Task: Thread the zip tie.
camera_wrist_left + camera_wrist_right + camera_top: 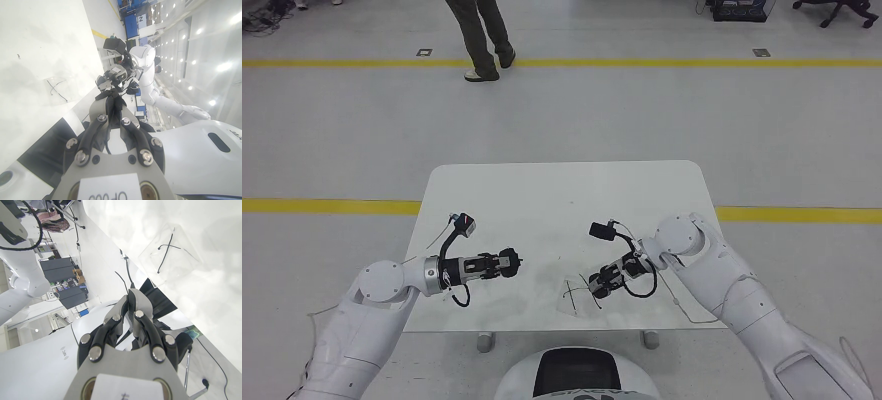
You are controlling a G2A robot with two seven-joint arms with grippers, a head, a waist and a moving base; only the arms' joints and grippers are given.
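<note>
Two black zip ties (pixel 578 291) lie crossed on a clear plastic sheet (pixel 170 262) near the white table's front edge; they also show as crossed zip ties (pixel 56 89) (pixel 167 251). My right gripper (pixel 599 288) hovers just right of them, shut (pixel 129 292) on another thin black zip tie (pixel 122 279) whose tail pokes out past the fingertips. My left gripper (pixel 514 262) hangs left of the sheet, pointing at the right gripper. It is shut (pixel 111 96), and a thin black strip (pixel 110 123), apparently a zip tie, runs back between its fingers.
The white table (pixel 562 190) has bare surface behind and between the arms. The crossed ties lie close to its front edge (pixel 542 325). A small dark mark (pixel 18 56) sits farther out on the tabletop.
</note>
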